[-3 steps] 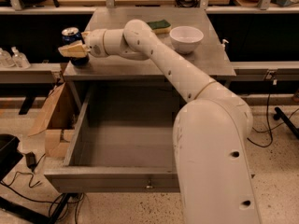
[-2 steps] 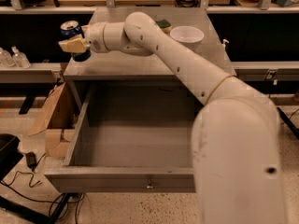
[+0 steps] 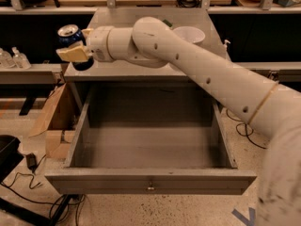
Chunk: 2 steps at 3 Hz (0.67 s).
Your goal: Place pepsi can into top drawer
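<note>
Workbenches strewn with cables line the back of this lab, and in front of them stands a grey table with its drawer pulled out. Up at the table's front-left corner, the pepsi can point(image 3: 69, 37) is held in the air with its silver top up and its long axis close to upright, tipped only slightly. The gripper point(image 3: 75, 44) is closed around it from the side, with tan fingers point(image 3: 71, 54) pressed against the can's body and the dark base showing just below them. The can hangs over the corner edge of the tabletop point(image 3: 141, 18), not over the opening. The top drawer point(image 3: 150, 181) lies below the can, nearer the camera and to its right. Its floor is bare, and the small knob point(image 3: 150, 188) sits at the centre of the front panel. My judgement is that the coming move turns on this offset: the single arm must carry the can toward the camera and inward past the drawer's left wall, then lower it upright. A white bowl point(image 3: 189, 34) sits farther back on the tabletop, well apart from the can, and a cardboard box point(image 3: 55, 121) leans beside the drawer's left side.
</note>
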### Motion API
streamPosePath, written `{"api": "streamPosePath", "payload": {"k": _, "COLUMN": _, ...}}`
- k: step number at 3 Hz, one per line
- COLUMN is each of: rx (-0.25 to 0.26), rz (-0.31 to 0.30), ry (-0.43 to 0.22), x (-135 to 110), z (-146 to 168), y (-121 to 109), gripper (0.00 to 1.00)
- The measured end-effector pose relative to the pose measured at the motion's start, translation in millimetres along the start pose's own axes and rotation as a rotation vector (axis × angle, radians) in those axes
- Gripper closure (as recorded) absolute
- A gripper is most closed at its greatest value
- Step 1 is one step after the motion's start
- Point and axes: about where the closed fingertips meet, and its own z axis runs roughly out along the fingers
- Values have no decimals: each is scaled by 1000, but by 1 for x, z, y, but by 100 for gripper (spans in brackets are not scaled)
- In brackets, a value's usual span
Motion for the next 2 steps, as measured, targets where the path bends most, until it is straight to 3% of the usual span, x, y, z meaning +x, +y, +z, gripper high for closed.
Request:
{"api": "streamPosePath", "payload": {"k": 1, "rx": -26, "rz": -21, "ry": 2, "x": 5, "z": -23, "y": 22, "gripper": 100}}
{"api": "streamPosePath", "payload": {"k": 2, "rx": -111, "rz": 34, "ry": -52, "x": 68, "z": -92, "y": 50, "gripper": 100}}
